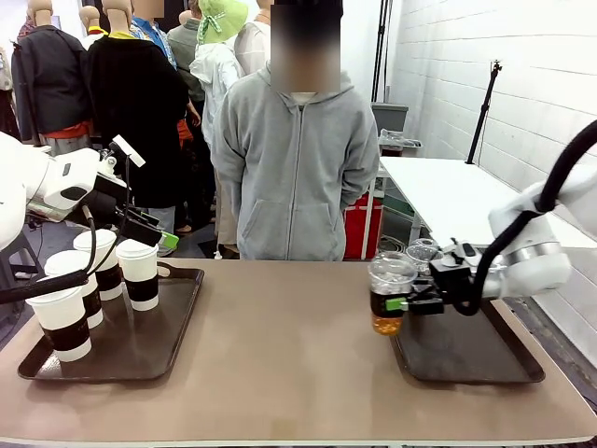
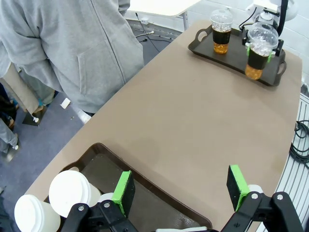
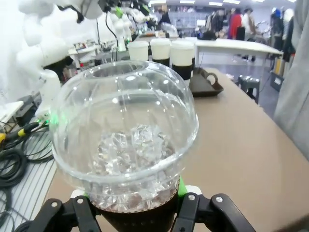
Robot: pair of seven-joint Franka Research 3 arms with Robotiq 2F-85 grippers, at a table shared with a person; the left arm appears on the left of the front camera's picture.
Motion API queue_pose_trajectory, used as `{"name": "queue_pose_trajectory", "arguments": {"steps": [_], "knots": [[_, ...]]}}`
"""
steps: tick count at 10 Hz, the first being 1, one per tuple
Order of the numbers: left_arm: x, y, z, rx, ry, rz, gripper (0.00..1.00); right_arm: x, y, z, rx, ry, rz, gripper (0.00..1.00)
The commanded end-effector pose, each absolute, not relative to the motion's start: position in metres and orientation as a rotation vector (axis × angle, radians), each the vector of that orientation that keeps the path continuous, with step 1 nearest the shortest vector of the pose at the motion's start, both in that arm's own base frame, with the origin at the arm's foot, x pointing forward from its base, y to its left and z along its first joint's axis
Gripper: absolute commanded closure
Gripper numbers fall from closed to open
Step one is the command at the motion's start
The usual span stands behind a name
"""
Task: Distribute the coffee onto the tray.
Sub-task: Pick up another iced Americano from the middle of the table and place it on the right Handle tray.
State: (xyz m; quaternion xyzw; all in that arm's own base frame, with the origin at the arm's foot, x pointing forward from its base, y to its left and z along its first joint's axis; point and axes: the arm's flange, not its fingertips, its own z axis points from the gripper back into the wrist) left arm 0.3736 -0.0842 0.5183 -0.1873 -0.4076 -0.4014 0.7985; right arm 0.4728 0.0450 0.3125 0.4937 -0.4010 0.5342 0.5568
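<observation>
While right jaws clamp iced cup (image 1: pixel 389 295) above tray (image 1: pixel 466 359); left jaws spread, empty.

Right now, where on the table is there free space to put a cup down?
The bare brown tabletop between the two dark trays is free. The right tray has open floor. The left tray is crowded at its left side with white lidded paper cups, free toward its right edge.

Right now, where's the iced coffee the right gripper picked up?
Front view: the clear dome-lidded cup is held in the right gripper, at the near-left corner of the right tray, just in front of the other iced cup.
</observation>
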Motion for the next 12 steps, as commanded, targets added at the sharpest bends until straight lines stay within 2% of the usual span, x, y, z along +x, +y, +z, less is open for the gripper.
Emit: {"name": "queue_pose_trajectory", "arguments": {"steps": [1, 6, 12], "knots": [[0.374, -0.083, 0.516, -0.409, -0.874, -0.863, 0.00, 0.466, 0.019, 0.317, 1.187, -0.960, 1.232, 0.37], [0.374, -0.083, 0.516, -0.409, -0.874, -0.863, 0.00, 0.470, -0.035, 0.278, 1.116, -1.018, 1.264, 0.37], [0.374, -0.083, 0.516, -0.409, -0.874, -0.863, 0.00, 0.482, -0.055, 0.255, 1.107, -1.020, 1.241, 0.37]]}}
